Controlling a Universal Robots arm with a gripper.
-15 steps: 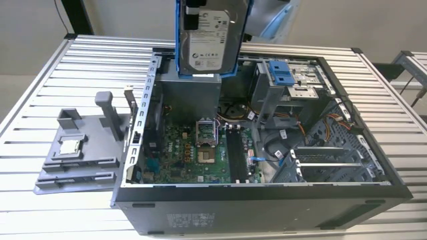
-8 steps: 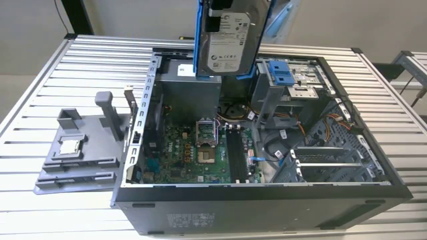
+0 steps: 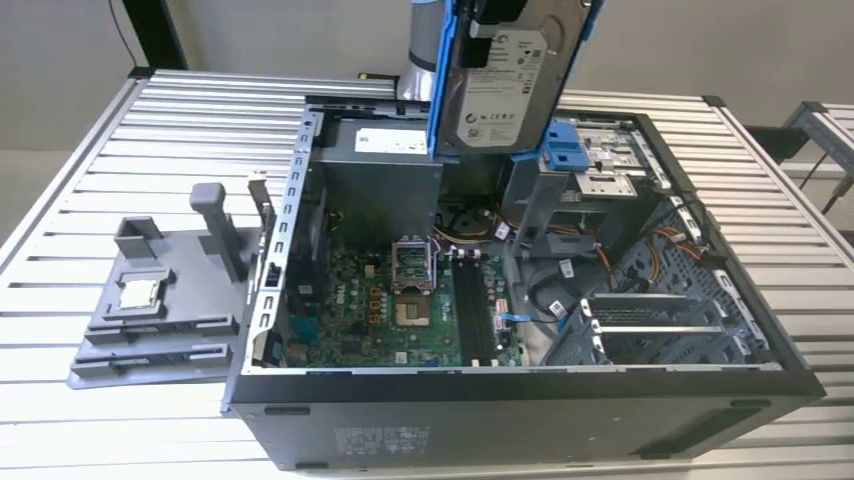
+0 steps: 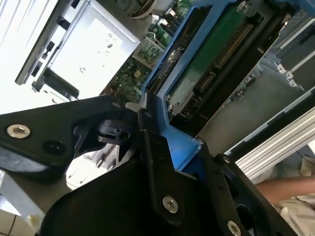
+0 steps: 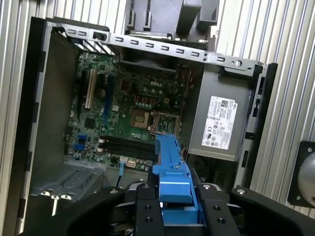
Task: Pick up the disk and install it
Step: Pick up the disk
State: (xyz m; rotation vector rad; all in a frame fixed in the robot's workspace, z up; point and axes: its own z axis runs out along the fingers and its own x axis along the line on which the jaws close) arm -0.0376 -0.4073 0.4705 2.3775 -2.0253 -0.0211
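One disk (image 3: 507, 70), label (image 3: 497, 100) in exterior view

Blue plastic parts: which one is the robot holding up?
The disk: blue-railed, white-labelled, held upright in the jaws above the computer case. The other, an unlabelled blue latch, sits inside the case.

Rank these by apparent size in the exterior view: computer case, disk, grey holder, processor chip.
1. computer case
2. grey holder
3. disk, held aloft and perhaps nearer the camera, so unsure against the holder
4. processor chip
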